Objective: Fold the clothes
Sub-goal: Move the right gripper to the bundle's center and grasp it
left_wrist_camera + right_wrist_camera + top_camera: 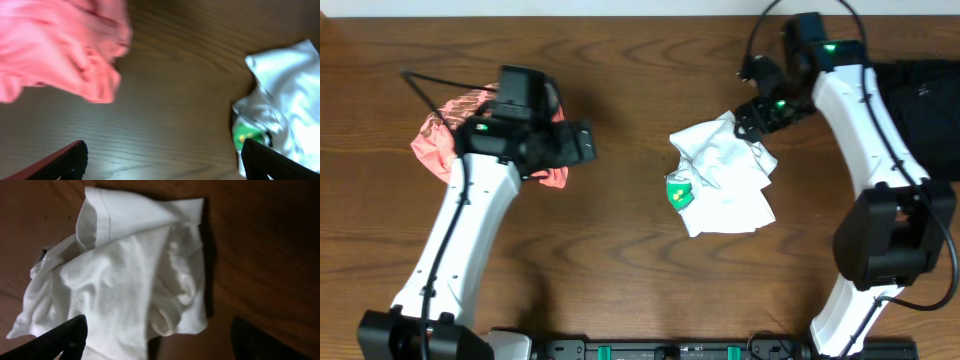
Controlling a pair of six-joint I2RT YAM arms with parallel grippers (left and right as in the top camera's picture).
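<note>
Overhead, white T-shirt (pixel 725 185): a crumpled heap on the table (pixel 620 260), right of centre. Its longest run goes roughly from 1 o'clock to 7 o'clock, with a green emblem (pixel 678 192) at its 9 o'clock edge.
Overhead, right pincer (pixel 757 112): over the heap's 1 o'clock end, so the bulk of the cloth lies toward 7 o'clock from it.
Overhead, coral shirt (pixel 438 138): bunched at the left, largely hidden under the left arm. One lobe shows at about 7 o'clock from the left pincer (pixel 585 143).
Overhead, left pincer: points toward 3 o'clock, well apart from the white T-shirt, with bare wood between them.
Overhead, black garment (pixel 930 100): at the table's 3 o'clock edge, beyond the right arm.
Overhead, nearer arm: right for the white T-shirt, left for the coral shirt.
Left wrist, pincer state: fingers (pixel 60 160) spread wide, with nothing but bare table between them.
Left wrist, bearings: the coral shirt is at 10 o'clock and the white T-shirt at 3 o'clock. Neither touches the fingers.
Right wrist, pincer state: fingers (pixel 60 337) set wide apart and gripping nothing. Whether the left finger brushes the cloth I cannot tell.
Right wrist, bearings: the white T-shirt fills the view from 1 o'clock down to 7 o'clock, with a hemmed edge at 11 o'clock. The heap's lower part lies between the fingers, toward the left one.
Judgement, next move: the right pincer probably needs an edge or corner to spread the heap along its long run. The hemmed edge at 11 o'clock looks the clearest hold.
</note>
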